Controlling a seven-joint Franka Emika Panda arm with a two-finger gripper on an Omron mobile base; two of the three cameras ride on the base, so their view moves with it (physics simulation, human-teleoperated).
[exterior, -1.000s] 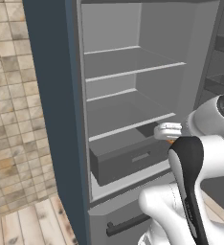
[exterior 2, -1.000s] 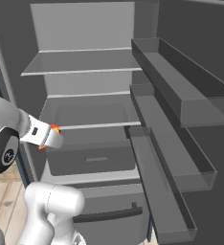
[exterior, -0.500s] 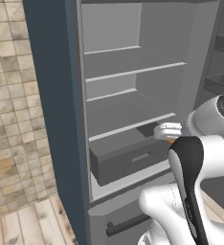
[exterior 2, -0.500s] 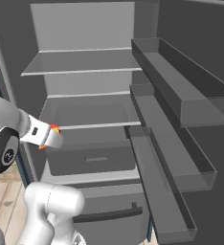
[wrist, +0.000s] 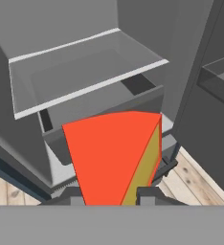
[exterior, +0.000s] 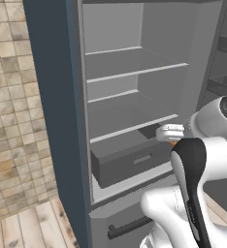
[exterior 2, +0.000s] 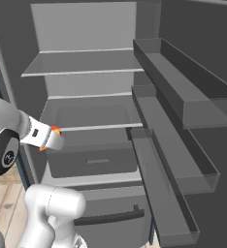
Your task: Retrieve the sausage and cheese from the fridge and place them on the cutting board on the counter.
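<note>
Fridge (exterior: 52,97) stands open on a wood-plank floor (exterior: 23,225). Grey interior: upper shelf (exterior 2: 84,63) and middle shelf (exterior 2: 91,116), nothing resting on either. Below the middle shelf, a grey drawer (exterior: 130,162) with a small recessed handle. Open door carries three stepped grey bins (exterior 2: 183,92), no contents seen in them.

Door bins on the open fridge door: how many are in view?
3, stacked on the fridge door in the right base view: top bin, middle bin, bottom bin. More may sit above the frame.
</note>
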